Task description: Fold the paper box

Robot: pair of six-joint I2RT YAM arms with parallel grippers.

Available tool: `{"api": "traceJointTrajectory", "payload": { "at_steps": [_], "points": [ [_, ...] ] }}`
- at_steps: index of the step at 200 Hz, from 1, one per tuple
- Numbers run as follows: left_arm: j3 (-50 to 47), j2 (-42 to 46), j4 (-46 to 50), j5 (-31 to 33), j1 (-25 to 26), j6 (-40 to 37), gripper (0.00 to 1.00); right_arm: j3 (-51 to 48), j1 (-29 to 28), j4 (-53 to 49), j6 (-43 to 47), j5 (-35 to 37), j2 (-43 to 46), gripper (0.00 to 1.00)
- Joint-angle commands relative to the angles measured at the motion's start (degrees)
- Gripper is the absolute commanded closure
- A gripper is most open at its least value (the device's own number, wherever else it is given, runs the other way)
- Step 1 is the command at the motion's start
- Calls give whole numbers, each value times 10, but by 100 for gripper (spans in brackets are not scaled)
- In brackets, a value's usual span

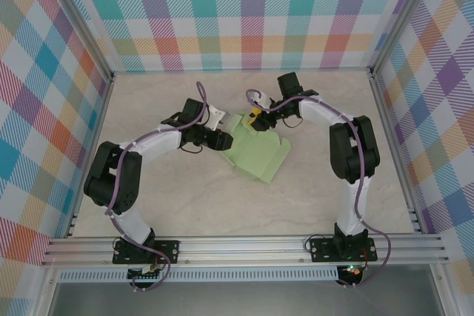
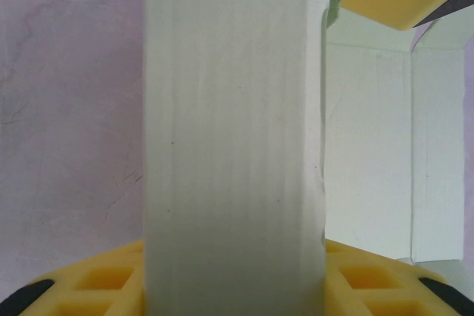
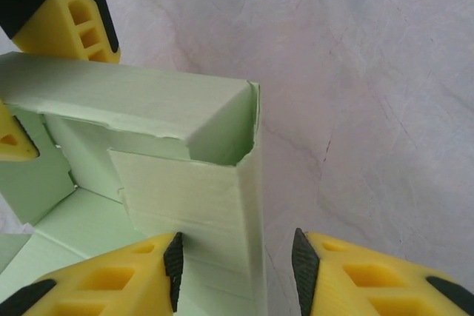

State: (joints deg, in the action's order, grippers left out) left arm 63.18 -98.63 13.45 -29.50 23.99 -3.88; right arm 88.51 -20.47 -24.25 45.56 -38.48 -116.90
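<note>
**Marbled table [image 1: 170, 205], paper box [image 1: 261, 155] half raised**

Near the table's middle lay the light-green card, its near flaps flat and its far walls standing. The right gripper [image 3: 237, 264] was about half open, one black pad inside an upright corner wall and one outside it. The left gripper [image 1: 220, 140] sat at the box's left edge with a broad card strip between its yellow fingers [image 2: 370, 279]. Whether they squeezed it could not be told. Bright plaid panels [image 1: 244, 12] walled the cell.

The left gripper [image 1: 224, 141] and right gripper [image 1: 255, 117] were held close together, wrists angled inward, the right's fingers [image 3: 167, 266] set apart
</note>
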Motion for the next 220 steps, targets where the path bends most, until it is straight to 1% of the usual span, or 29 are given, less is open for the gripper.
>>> {"api": "traceJointTrajectory", "payload": {
  "at_steps": [1, 18, 36, 71, 85, 98, 114, 136, 182, 220],
  "points": [
    [16, -2, -1, -20, 11, 1, 56, 14, -6, -19, 23, -28, -9, 59],
    [18, -4, -3, -20, 12, 5, 56, 7, -16, -12, 26, -17, -9, 62],
    [21, -6, -3, -19, 13, 8, 56, -5, -25, 8, 23, -1, -6, 62],
    [23, -7, -1, -17, 16, 9, 56, -6, -32, 16, 13, 2, -7, 63],
    [23, -7, -2, -17, 17, 9, 55, -9, -36, 22, 8, 10, -4, 65],
    [23, -8, -4, -17, 16, 11, 55, -16, -43, 40, -1, 26, -3, 67],
    [24, -9, -5, -16, 17, 15, 55, -32, -53, 71, -11, 62, 1, 64],
    [23, -11, -7, -15, 18, 19, 55, -61, -57, 126, -35, 88, 10, 64],
    [24, -11, -10, -19, 19, 26, 54, -108, -63, 216, -71, 118, 27, 68],
    [32, -10, -14, -28, 19, 41, 52, -121, -74, 253, -77, 136, 27, 73]
  ]
}}
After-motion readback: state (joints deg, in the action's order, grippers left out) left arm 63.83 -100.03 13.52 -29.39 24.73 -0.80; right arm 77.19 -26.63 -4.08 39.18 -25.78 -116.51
